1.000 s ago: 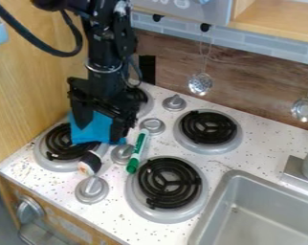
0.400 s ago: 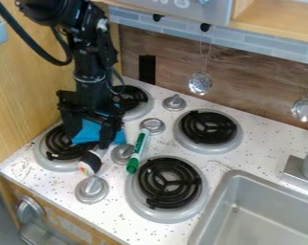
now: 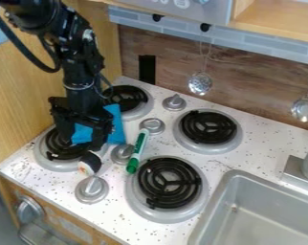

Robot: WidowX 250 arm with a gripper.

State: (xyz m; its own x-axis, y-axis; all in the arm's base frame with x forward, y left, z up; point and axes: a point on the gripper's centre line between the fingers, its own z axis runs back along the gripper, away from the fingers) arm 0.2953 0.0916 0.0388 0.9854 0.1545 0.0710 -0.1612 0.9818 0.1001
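Cloth [image 3: 117,125] by near-left burner [image 3: 49,163] looks light, limp, likely best pinched at a fold; hand [image 3: 83,142] open over it.

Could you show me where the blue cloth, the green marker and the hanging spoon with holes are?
Blue cloth [image 3: 117,125]: camera view, on its part right of the black arm.
Green marker [image 3: 138,149]: camera view, mid-barrel.
Hanging spoon with holes [image 3: 200,83]: camera view, on its bowl.
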